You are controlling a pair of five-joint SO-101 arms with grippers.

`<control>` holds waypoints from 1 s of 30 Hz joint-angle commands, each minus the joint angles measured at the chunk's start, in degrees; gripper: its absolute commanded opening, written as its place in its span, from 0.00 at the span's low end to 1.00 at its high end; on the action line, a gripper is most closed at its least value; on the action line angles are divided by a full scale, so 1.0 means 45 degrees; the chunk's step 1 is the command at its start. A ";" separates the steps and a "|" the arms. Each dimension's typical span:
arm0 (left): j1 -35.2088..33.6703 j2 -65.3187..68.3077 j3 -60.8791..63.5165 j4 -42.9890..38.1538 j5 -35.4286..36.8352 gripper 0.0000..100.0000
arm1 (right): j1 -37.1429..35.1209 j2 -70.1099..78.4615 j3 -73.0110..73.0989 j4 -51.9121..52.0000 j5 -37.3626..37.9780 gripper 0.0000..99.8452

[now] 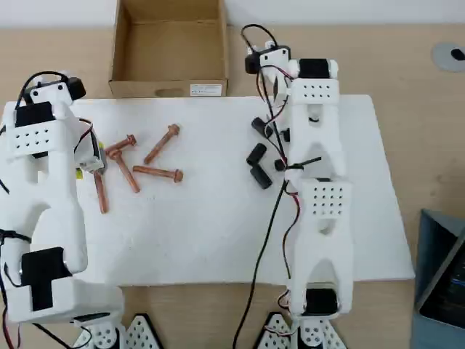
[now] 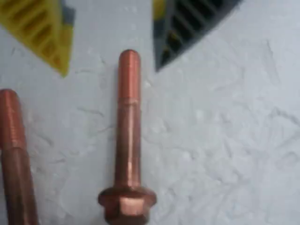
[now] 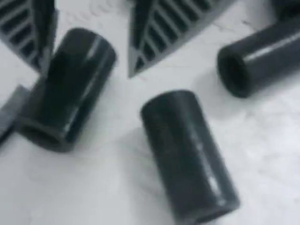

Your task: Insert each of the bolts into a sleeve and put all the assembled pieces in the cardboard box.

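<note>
Several copper bolts [image 1: 158,173] lie loose on the left part of the white mat [image 1: 218,240]. My left gripper [image 2: 110,42] stands open just above the mat, and the threaded tip of one bolt [image 2: 128,140] lies between its yellow fingers [image 2: 44,35]; a second bolt [image 2: 14,154] lies beside it. Several black sleeves [image 1: 256,154] lie near the mat's middle right. My right gripper [image 3: 89,70] is open low over them, with one sleeve [image 3: 65,98] lying between its black fingers [image 3: 159,33]. Two more sleeves [image 3: 187,154] [image 3: 258,56] lie close by.
The open cardboard box [image 1: 171,87] stands off the mat's far edge, left of centre, with nothing in it. Cables [image 1: 269,218] run along the right arm over the mat. A dark bin [image 1: 439,269] stands at the right edge of the table.
</note>
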 commanded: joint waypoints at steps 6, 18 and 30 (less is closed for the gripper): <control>-0.0078 -0.0049 -0.0117 0.0078 -0.0098 0.13 | 0.0654 0.0772 -0.0459 -0.0137 -0.0293 0.13; -0.0098 -0.0049 0.0078 0.0000 -0.0098 0.13 | -0.0029 0.1065 -0.0440 -0.0527 0.0098 0.02; -0.0039 -0.0147 -0.0020 0.0059 -0.0098 0.13 | -0.0049 -0.0479 -0.2647 0.0938 0.0195 0.01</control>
